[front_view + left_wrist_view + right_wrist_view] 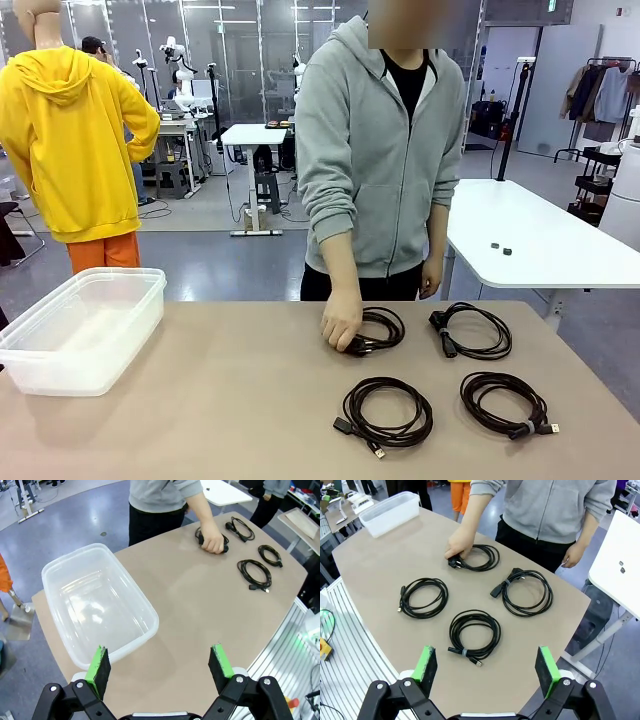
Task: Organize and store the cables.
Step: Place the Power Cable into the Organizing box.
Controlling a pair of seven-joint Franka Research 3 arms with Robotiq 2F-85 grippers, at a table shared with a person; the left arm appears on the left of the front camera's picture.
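Task barely begun, we judge. Four cables lie as separate coils on the right half of the tabletop, two by two, none stored. A clear plastic box sits at the left edge, well apart from them. The person's hand rests on the far-left coil. All four are left to move.

Left jaws and right jaws are both released, spread wide and grasping nothing.

The left wrist view looks down into the box, and we see it empty. The right wrist view lays out each coil's plug ends from above.
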